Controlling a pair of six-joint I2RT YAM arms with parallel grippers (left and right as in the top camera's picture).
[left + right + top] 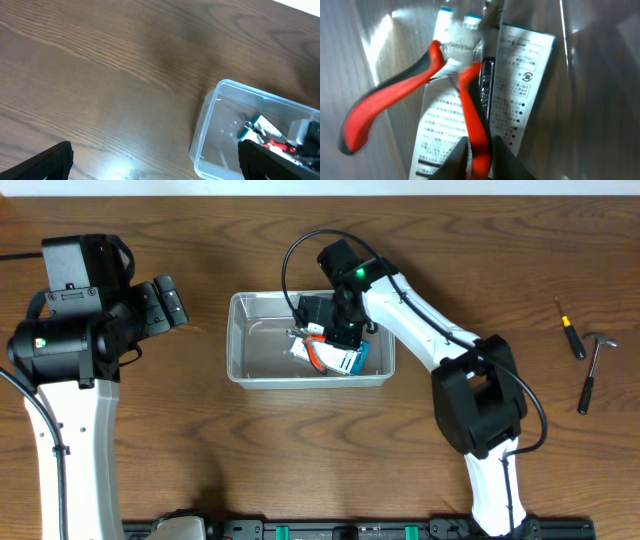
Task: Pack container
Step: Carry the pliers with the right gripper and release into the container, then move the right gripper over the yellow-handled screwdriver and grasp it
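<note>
The clear plastic container [240, 340] sits at the table's middle; it also shows in the left wrist view [205, 125] and the right wrist view [600, 75]. Inside lie a white printed package [345, 362] [520, 70] and red-handled pliers [312, 352] [395, 100]. My right gripper [335, 338] [481, 160] reaches down into the container and is opening to let go of one red handle of the pliers. My left gripper [165, 302] [155, 165] is open and empty over bare wood, left of the container.
A small screwdriver [572, 338] and a hammer [592, 370] lie on the table at the far right. A black cable [300, 255] loops over the container's back edge.
</note>
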